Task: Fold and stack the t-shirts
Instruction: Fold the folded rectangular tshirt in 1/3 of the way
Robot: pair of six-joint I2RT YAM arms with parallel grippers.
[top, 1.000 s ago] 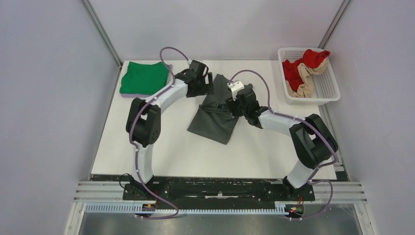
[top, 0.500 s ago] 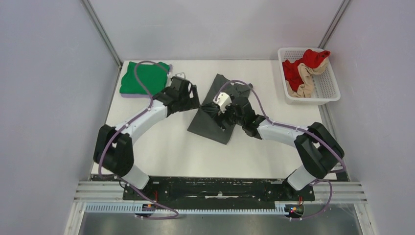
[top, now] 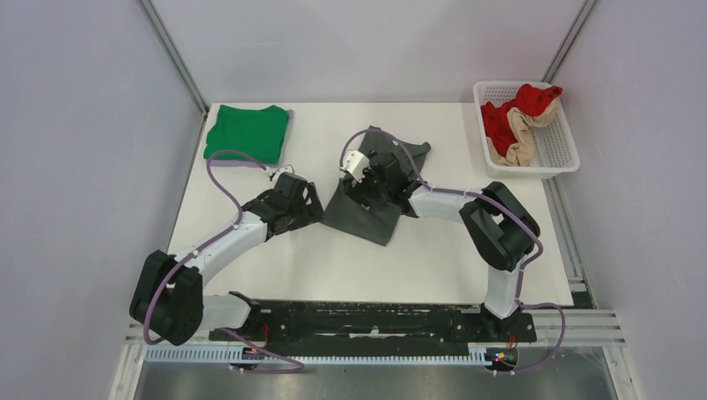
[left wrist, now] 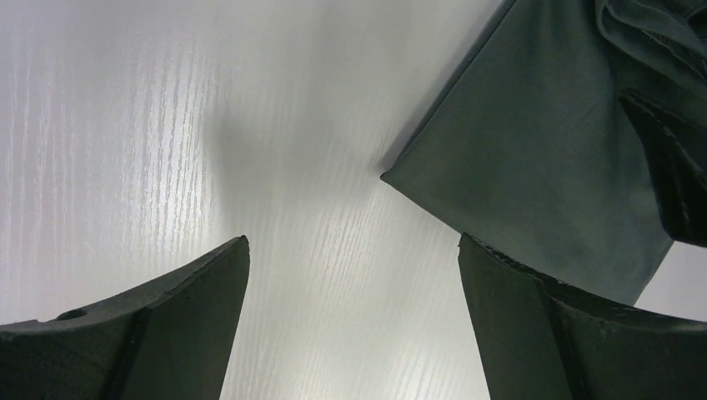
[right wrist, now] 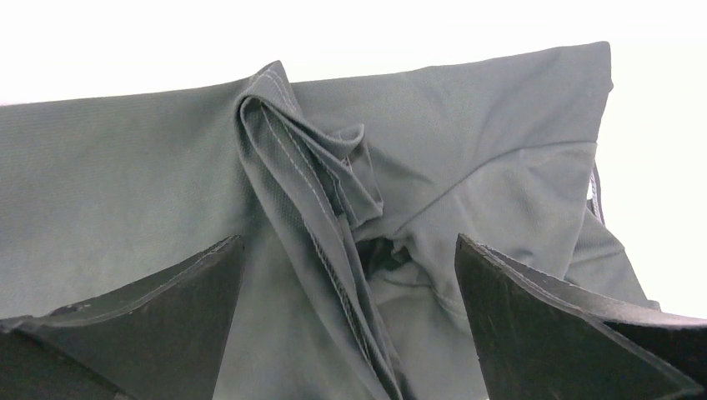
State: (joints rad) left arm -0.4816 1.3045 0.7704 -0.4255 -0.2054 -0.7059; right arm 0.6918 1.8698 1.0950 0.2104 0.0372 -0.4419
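1. Your white, faintly grained table (top: pixel 417 267) sits between pale grey walls (top: pixel 83 167).
2. Dark grey t-shirt (top: pixel 371 218) lies rumpled mid-table; green t-shirt (top: pixel 246 132), folded square, far-left corner.
3. Left gripper (left wrist: pixel 352 250) gapes over bare table, right gripper (right wrist: pixel 348 250) gapes above grey folds.

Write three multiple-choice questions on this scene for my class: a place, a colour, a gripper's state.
1. The green t-shirt lies: A) beside the arm bases; B) at the table's far-left corner; C) at its near-right edge.
2. The garments in the white lattice basket are: A) blue and yellow; B) black and white; C) red and beige.
3. The left gripper is: A) open, holding nothing; B) shut on a sleeve; C) shut on a cable.
Answers: B, it lies folded far left; C, both colours show there; A, its fingers stand apart beside the dark grey t-shirt.
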